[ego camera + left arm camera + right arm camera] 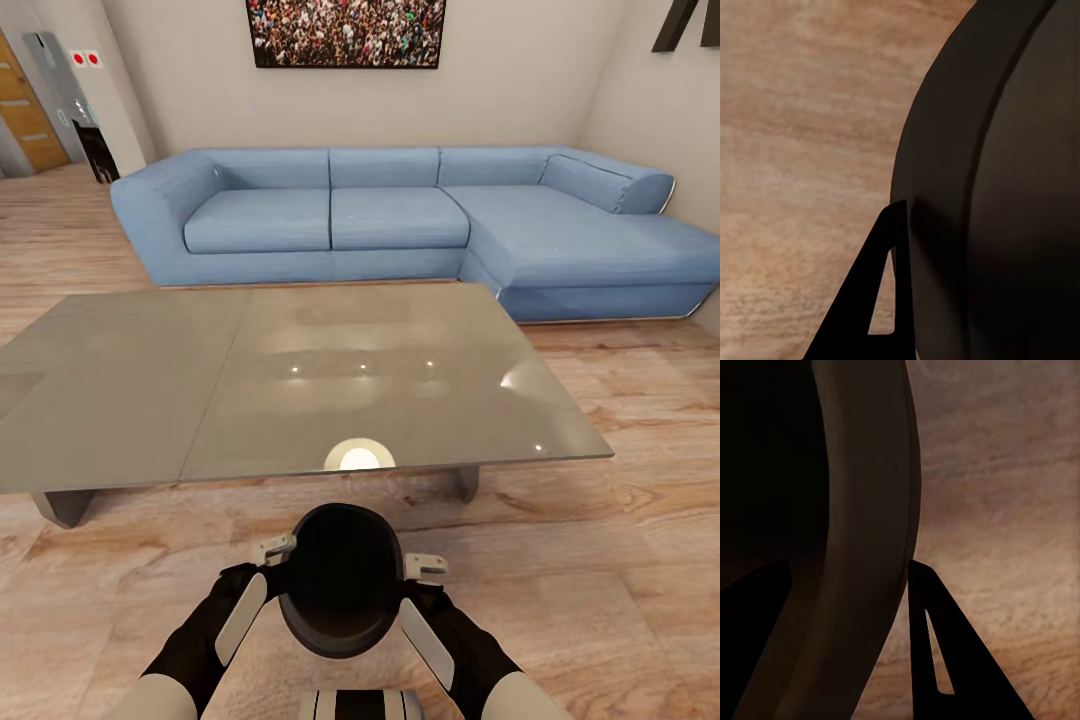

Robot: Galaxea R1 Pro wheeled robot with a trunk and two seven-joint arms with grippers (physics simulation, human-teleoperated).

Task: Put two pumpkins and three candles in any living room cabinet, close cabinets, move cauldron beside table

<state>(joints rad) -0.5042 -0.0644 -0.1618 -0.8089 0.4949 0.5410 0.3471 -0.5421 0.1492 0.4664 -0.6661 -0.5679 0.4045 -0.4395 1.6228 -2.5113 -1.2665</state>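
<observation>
A grey glossy surface (300,390) stands on a wood floor (620,560), a blue sofa (420,220) beyond it. Near its front edge, the black round cauldron (340,580) is gripped at the rim by the left end effector (272,552) and right end effector (425,570).

cauldron (340,580): inside too dark to read | gripper fingertips: hidden behind its sides | table (120,400): left end cut off | sofa (600,240): right end cut off

Head high, facing sofa (420,225) — wrists hugging cauldron (340,580)
</observation>
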